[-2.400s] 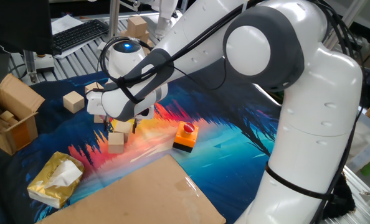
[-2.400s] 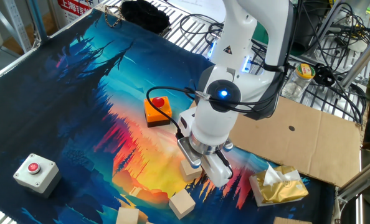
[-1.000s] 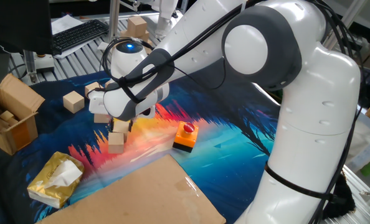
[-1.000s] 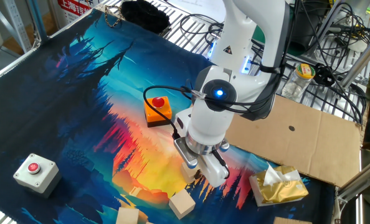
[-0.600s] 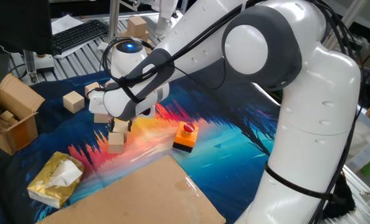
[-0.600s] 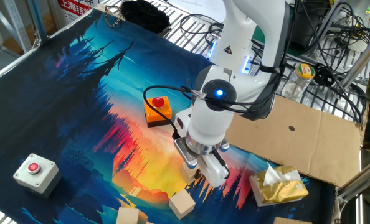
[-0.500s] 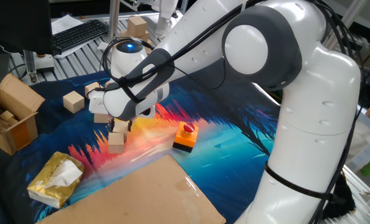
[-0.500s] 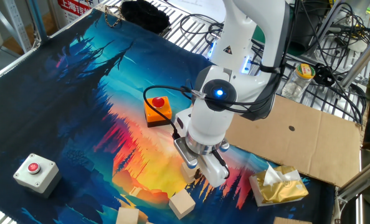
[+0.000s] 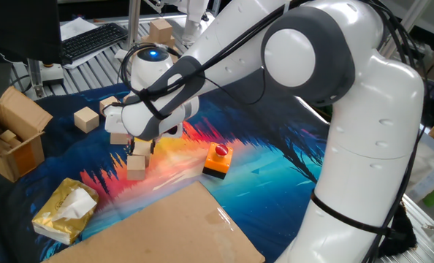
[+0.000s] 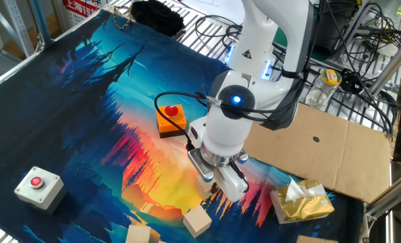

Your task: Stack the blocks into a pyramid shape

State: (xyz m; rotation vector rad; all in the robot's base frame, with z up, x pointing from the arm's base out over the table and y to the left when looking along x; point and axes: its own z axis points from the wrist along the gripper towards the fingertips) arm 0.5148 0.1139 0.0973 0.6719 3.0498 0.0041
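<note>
A robotics lab: a white robot arm (image 9: pixel 334 109) works over a bench (image 10: pixel 86 101) with metal rack shelving (image 10: pixel 207 30), tangled cables (image 10: pixel 362 27) and a keyboard (image 9: pixel 93 40) around it.

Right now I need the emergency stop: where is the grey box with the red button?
In the other fixed view, the grey box with the red button sits at the mat's lower left, far left of the gripper.
</note>
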